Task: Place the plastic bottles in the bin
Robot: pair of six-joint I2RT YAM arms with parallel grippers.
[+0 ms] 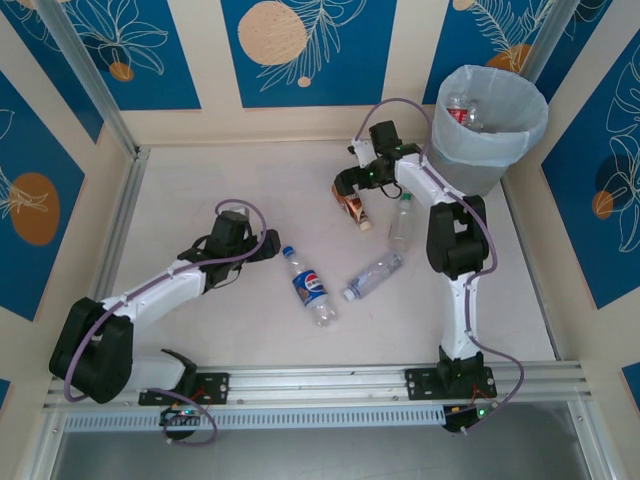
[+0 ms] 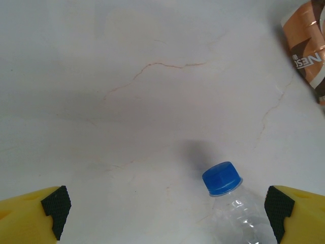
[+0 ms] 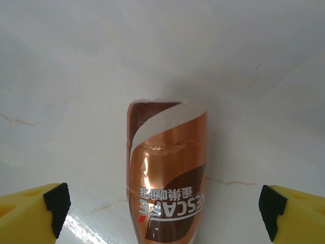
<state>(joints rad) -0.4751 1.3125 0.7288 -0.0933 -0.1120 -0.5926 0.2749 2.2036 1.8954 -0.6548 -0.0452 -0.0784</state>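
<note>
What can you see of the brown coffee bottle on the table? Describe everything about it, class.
The brown coffee bottle is small and plastic-looking, wrapped in a shiny copper-brown label with a white swirl and white Nescafe lettering. A pale cap closes the end pointing toward the arms' bases. It lies on its side on the pale table, between the spread fingers of the right gripper, with a gap on each side. As far as can be seen, only the table touches it.
</note>
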